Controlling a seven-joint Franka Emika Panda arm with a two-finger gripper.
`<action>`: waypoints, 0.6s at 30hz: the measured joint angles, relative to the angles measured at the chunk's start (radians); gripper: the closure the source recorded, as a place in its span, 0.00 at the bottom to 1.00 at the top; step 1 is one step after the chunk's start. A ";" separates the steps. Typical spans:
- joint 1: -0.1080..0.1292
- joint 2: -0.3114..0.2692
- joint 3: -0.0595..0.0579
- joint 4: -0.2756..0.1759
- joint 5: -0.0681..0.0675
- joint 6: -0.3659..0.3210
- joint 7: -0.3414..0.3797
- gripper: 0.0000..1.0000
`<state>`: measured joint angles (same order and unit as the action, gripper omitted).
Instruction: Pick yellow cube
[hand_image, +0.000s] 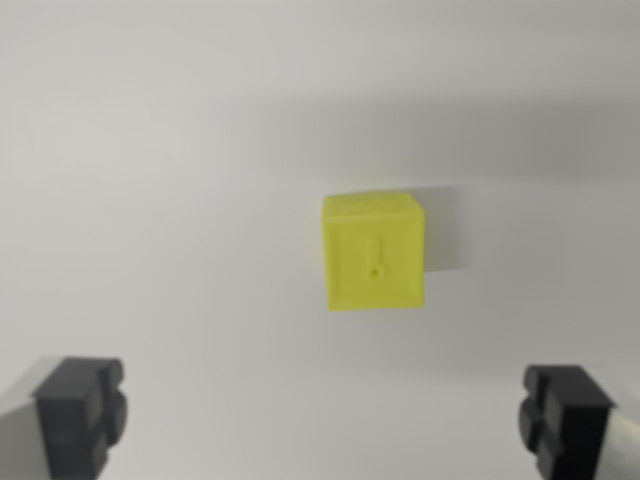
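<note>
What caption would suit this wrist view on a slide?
Open tool above a white surface, its dark fingertips spread wide, with a small yellow plastic cube lying ahead, untouched.

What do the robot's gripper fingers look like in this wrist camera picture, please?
Only the tips of the gripper show, at the bottom corners. Each of the fingertips is a dark grey, blocky pad with stepped, notched edges and a matte look. Behind each, at the very corners, a lighter silver-grey part shows. No cables or markings are visible.
</note>
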<state>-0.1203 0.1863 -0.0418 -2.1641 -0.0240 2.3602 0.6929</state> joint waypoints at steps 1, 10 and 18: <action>-0.001 0.003 0.000 -0.003 0.001 0.006 -0.003 0.00; -0.011 0.036 0.000 -0.025 0.007 0.060 -0.027 0.00; -0.019 0.067 0.000 -0.042 0.013 0.107 -0.050 0.00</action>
<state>-0.1390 0.2535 -0.0418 -2.2058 -0.0108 2.4669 0.6428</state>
